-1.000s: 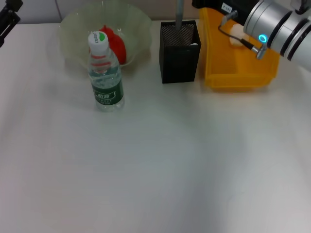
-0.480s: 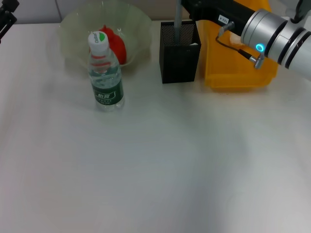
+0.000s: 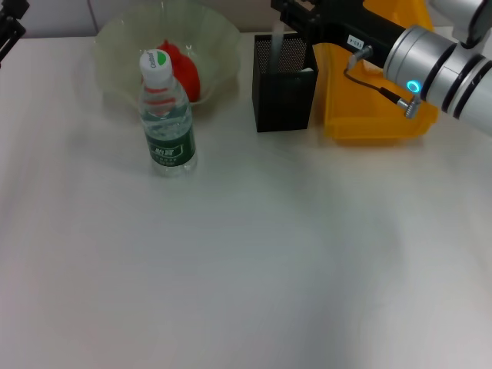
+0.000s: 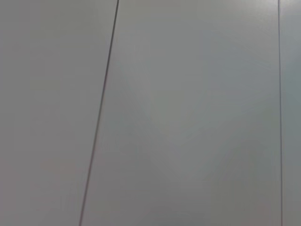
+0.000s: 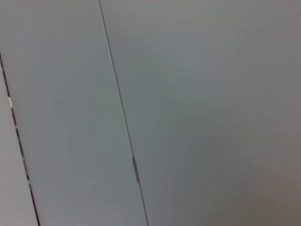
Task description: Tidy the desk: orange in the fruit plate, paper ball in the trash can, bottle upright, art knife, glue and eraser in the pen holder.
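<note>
Right gripper (image 3: pixel 296 17) has shifted from trash can (image 3: pixel 377 115) to above pen holder (image 3: pixel 284 81); fingers are partly open and opening

- Right arm: silver forearm with a lit blue ring enters from the right, reaching leftward along the far edge.
- Right gripper (image 3: pixel 296 14): black, at the top edge.
- Left gripper (image 3: pixel 9 21): parked at the far left corner.
</note>
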`<state>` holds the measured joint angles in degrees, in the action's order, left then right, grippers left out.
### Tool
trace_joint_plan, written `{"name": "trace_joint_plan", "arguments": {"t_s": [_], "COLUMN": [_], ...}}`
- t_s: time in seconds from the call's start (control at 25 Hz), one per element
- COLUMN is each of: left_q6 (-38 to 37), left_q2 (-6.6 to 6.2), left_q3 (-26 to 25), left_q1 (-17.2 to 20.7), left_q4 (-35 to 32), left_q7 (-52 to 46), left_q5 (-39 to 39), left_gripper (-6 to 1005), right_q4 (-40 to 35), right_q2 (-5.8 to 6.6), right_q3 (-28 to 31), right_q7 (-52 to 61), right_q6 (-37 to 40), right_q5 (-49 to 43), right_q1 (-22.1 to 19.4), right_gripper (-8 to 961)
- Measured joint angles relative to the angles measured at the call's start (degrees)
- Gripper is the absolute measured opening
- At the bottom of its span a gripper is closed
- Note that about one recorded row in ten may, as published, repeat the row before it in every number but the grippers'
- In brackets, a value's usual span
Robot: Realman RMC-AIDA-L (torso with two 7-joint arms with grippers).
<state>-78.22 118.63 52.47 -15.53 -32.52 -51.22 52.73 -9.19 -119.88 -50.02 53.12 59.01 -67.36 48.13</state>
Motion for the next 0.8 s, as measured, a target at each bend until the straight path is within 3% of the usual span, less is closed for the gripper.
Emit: {"name": "trace_joint_plan", "arguments": {"t_s": [0.16,0.32,0.4,0.48,0.52,0.56,0.64,0.76,0.8], "left_q6": [-0.01,-0.02,-0.42,-1.24,-3.01,-3.01,-8.91,-12.05,-13.03], "left_q2": [0.15,0.01,-0.52,-1.6,-2.74,-2.74,-4.58,-5.53,-5.83], "left_q3": [0.39,0.58,0.89,1.15,1.18,1.18,1.09,0.82,0.76], "left_q1": [-1.26,-2.19,-2.84,-3.42,-3.83,-3.83,-4.7,-5.22,-5.4], "left_q4": [0.95,1.36,0.56,-1.71,-4.26,-4.26,-7.9,-9.25,-9.62], "left_q7": [-0.06,-0.43,-3.99,-9.33,-14.5,-14.5,-22.03,-25.54,-26.69], "left_q5": [-0.05,0.02,1.03,4.58,9.22,9.22,16.81,20.23,21.41], "left_gripper": [785,785,785,785,785,785,784,784,784], "right_q4": [-1.34,-8.03,-15.57,-18.5,-24.63,-24.63,-31.45,-32.65,-32.84], "right_q2": [0.07,0.36,0.8,1.06,2.0,2.0,4.07,5.14,5.84], "right_q3": [0.52,0.56,0.18,0.11,0.06,0.06,0.04,0.03,0.01], "right_q7": [0.15,4.46,11.82,14.67,22.36,22.36,34.63,39.54,43.47], "right_q6": [4.57,12.27,17.45,18.87,21.58,21.58,25.73,28.46,31.63], "right_q5": [0.07,0.22,-0.85,-1.99,-6.98,-6.98,-17.53,-23.33,-29.71], "right_q1": [-1.9,-6.66,-10.33,-11.39,-12.68,-12.68,-11.85,-9.98,-7.31], "right_gripper": [409,500,545,553,558,562,568,597,622]}}
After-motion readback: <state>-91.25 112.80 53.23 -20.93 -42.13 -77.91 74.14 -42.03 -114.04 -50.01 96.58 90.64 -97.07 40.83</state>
